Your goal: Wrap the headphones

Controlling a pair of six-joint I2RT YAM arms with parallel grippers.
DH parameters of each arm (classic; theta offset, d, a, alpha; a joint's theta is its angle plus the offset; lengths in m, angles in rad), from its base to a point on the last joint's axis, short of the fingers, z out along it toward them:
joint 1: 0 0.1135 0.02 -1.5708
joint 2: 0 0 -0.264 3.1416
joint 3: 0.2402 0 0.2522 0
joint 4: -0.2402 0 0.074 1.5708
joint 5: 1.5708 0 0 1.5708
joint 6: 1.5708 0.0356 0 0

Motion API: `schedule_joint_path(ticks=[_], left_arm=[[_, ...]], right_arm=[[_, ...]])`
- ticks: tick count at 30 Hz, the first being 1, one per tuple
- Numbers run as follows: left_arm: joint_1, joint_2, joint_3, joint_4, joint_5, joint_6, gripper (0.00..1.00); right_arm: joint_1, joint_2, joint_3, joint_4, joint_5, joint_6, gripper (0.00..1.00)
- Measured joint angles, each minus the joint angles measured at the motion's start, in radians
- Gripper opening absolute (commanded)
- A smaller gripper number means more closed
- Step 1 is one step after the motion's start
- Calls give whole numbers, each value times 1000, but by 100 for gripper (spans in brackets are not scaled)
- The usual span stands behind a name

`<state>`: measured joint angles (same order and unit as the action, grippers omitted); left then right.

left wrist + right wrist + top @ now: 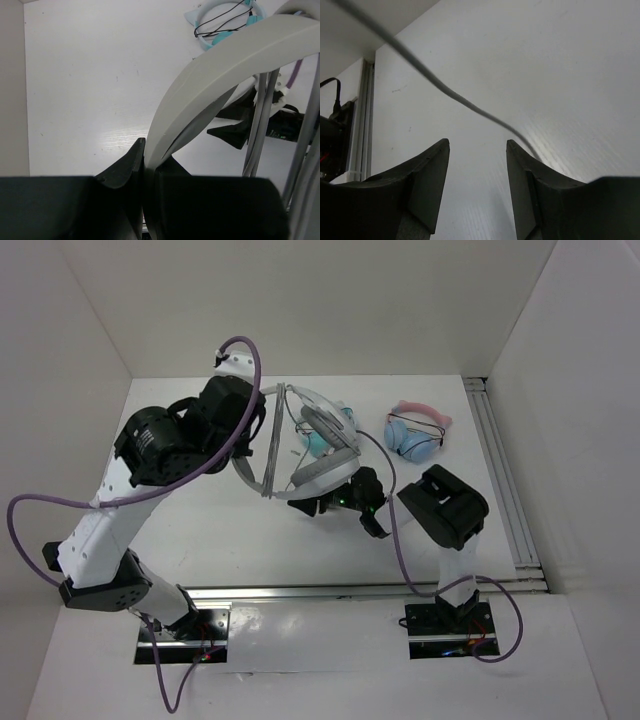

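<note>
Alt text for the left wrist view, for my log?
The left hand is shut on the wide light-grey headband of the headphones, which arcs up to the right. Grey cable strands hang at right; a teal pair lies on the table beyond.

White desk [250,540], matte, faint scuffs. Small teal headphones [322,442] lie upper centre, dark cord looped on them. Blue headphones with pink band [418,432] lie upper right, well apart from the teal pair. Metal rail [502,475] runs along the right edge, another rail [330,592] along the bottom edge.
</note>
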<state>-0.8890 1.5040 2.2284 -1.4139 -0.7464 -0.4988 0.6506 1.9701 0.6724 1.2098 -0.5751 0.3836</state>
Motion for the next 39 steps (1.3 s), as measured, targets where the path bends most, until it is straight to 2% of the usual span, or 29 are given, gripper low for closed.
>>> schedule_joint_path(ticks=[4, 8, 11, 12, 23, 27, 29, 31, 32, 33, 35, 39], left_arm=[[21, -5, -10, 4, 20, 2, 0], [23, -8, -10, 6, 43, 2, 0], [23, -10, -10, 7, 58, 2, 0], [23, -10, -10, 8, 61, 2, 0], [28, -10, -10, 7, 73, 6, 0], [41, -11, -10, 7, 77, 21, 0], [50, -13, -10, 6, 79, 28, 0], [55, -16, -10, 5, 81, 29, 0], [58, -18, -10, 5, 82, 29, 0], [62, -19, -10, 6, 83, 29, 0], [71, -23, -10, 5, 86, 29, 0], [100, -29, -10, 7, 96, 31, 0]], right_arm=[[23, -123, -29, -47, 87, -106, 60], [50, -167, 2, -153, 174, -222, 64], [60, -147, 66, -269, 208, -290, 65], [61, -138, 85, -295, 217, -306, 73], [58, 16, 241, -418, 259, -383, 74], [55, 90, 294, -423, 239, -374, 68], [53, 110, 306, -423, 230, -373, 59], [51, 120, 323, -440, 218, -365, 46], [48, 126, 336, -450, 211, -359, 23], [44, 131, 348, -456, 203, -359, 12], [31, 135, 364, -465, 180, -332, 0], [11, 116, 312, -444, 161, -284, 0]])
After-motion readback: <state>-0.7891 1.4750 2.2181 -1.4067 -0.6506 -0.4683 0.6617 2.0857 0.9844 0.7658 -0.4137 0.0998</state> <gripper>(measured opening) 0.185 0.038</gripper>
